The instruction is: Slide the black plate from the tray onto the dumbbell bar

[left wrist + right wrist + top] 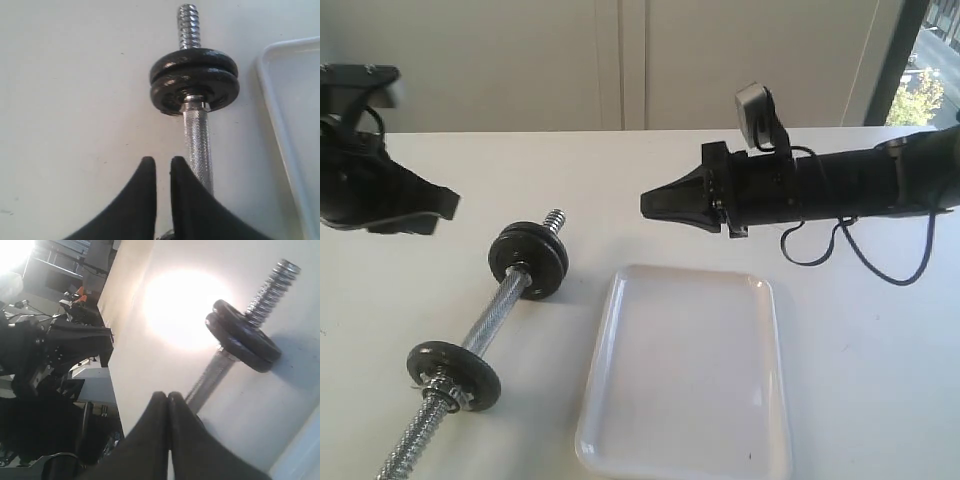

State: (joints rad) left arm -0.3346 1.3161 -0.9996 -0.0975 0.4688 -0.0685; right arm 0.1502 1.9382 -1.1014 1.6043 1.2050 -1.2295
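Note:
The dumbbell bar (492,322) lies slantwise on the white table, left of the tray (610,300), which holds no disc. Two black plates (528,260) sit stacked on the bar's far threaded end, and a third black disc (453,373) stands near the front end beside a chrome nut (455,395). I cannot tell which disc came from the tray. My left gripper (448,203) hovers left of the stacked pair with only a thin slit between its fingers and nothing in it. My right gripper (645,203) hangs behind the tray, tips touching, holding nothing.
In the left wrist view the bar (197,145) runs past my gripper (162,161) to the stacked discs (195,80), with the tray's rim (265,55) at the side. The right wrist view shows my gripper (167,395), the same discs (245,337) and glare on the table.

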